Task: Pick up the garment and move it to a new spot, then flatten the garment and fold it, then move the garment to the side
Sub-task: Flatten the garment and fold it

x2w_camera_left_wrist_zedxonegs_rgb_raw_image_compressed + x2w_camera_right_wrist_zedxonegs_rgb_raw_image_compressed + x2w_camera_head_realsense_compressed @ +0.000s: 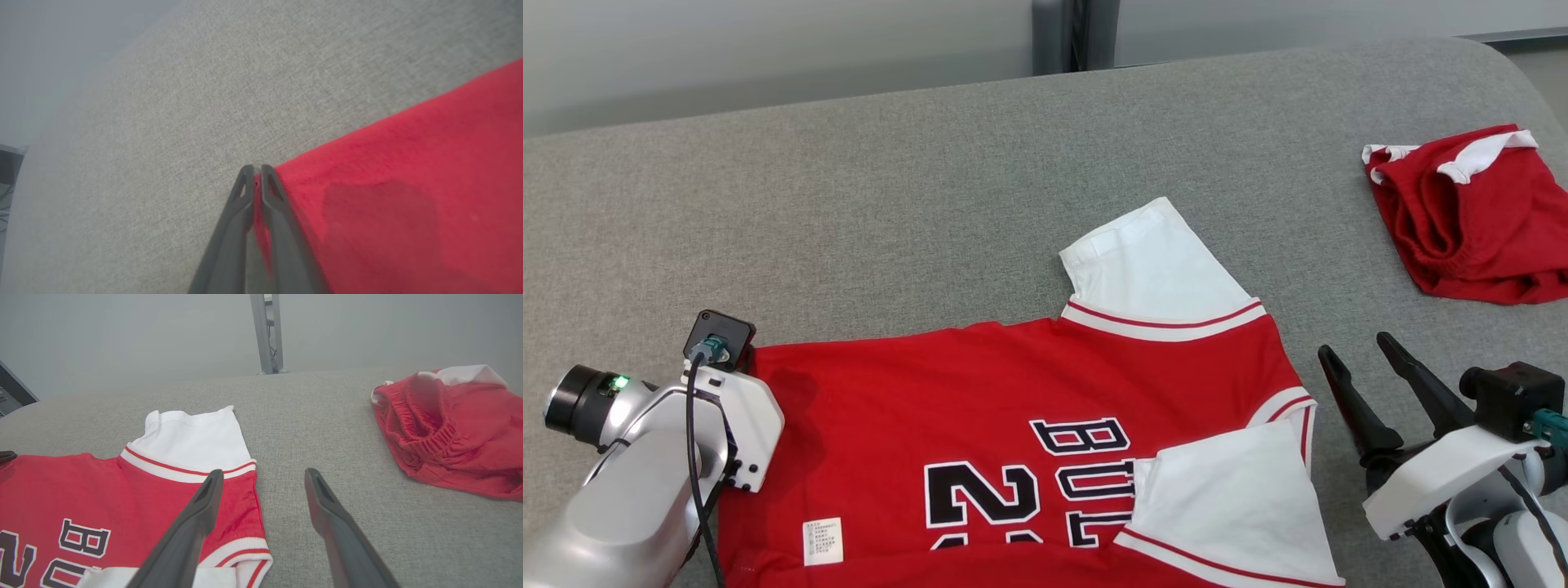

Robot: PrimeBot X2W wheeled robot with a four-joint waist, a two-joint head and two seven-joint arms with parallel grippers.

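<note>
Left gripper (256, 167): fingers pressed together, a thin strip of red cloth in the slit between them. They pinch the corner of the jersey (408, 163) where its edge meets the grey cushion (163, 122). In the head view this arm's pale wrist sits over the same corner, at the jersey's (1013, 376) left end, and hides the fingers.

Right gripper (1354, 343): fingers spread wide, nothing between them. It stands just off the jersey's right edge, over bare cushion (849, 204). The tips do not touch the fabric. From its own wrist, the left finger overlaps the jersey's (61, 486) shoulder and the right one lies over the cushion (327, 416); gap between fingers (264, 473) open.

Jersey: red, spread flat in the near middle of the cushion, black letters and a number outlined in white on the upper face. Far white sleeve (1152, 269) lies stretched out. Near white sleeve (1233, 490) is folded in over the lettering. A small white label (823, 541) sits near the left end.

Red shorts (1478, 220), crumpled with white trim, lie at the far right, well apart from the jersey; the waistband (425, 428) is gathered.

Metal post (1062, 33) beyond the cushion's far edge.
</note>
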